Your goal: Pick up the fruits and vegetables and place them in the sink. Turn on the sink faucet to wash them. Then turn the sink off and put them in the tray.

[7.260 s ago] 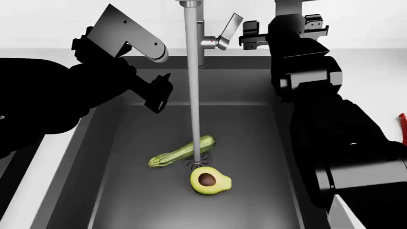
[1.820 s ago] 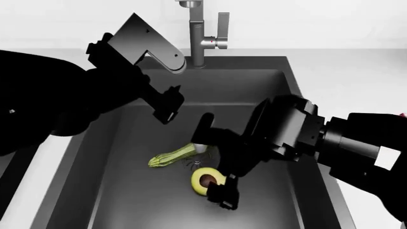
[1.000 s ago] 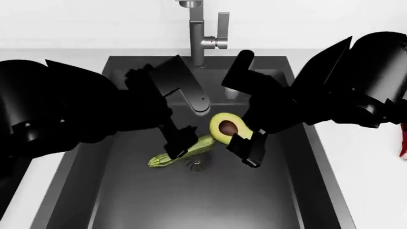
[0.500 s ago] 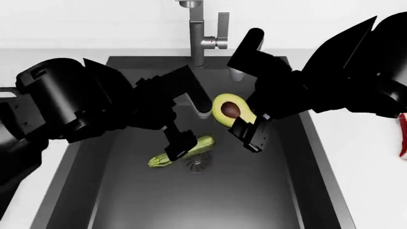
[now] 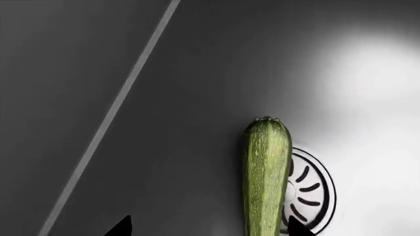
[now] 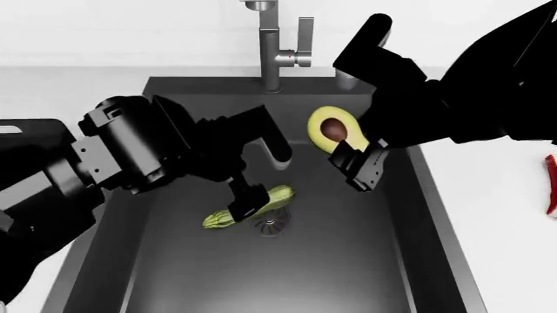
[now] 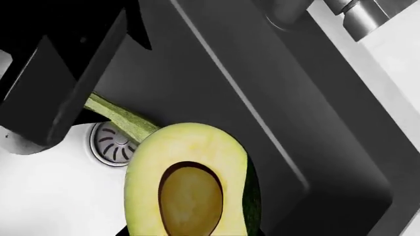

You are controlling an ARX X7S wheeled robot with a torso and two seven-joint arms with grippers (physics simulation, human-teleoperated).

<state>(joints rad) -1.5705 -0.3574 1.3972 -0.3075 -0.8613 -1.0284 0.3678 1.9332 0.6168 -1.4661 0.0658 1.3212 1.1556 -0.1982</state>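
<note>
The halved avocado [image 6: 329, 128] is held in my right gripper [image 6: 353, 156], lifted above the right back part of the sink [image 6: 348, 261]; it fills the right wrist view [image 7: 190, 182] with its pit up. The striped zucchini [image 6: 261, 203] lies on the basin floor by the round drain [image 6: 270, 225]. My left gripper [image 6: 246, 201] is low over it, open; in the left wrist view the zucchini [image 5: 266, 177] lies between the two fingertips [image 5: 121, 227], close to one side of my left gripper [image 5: 208, 228]. The faucet [image 6: 270, 45] runs no water, and its lever [image 6: 304, 36] stands upright. The tray is partly in view at the left edge.
A red-and-white bacon piece [image 6: 550, 186] lies on the white counter at the right edge. My left arm [image 7: 59, 73] crosses the sink close to the right gripper. The sink walls [image 6: 418, 189] enclose only my left gripper.
My right gripper has risen farther back and right with the avocado. My left arm has swung in, and its gripper stays low over the zucchini.
</note>
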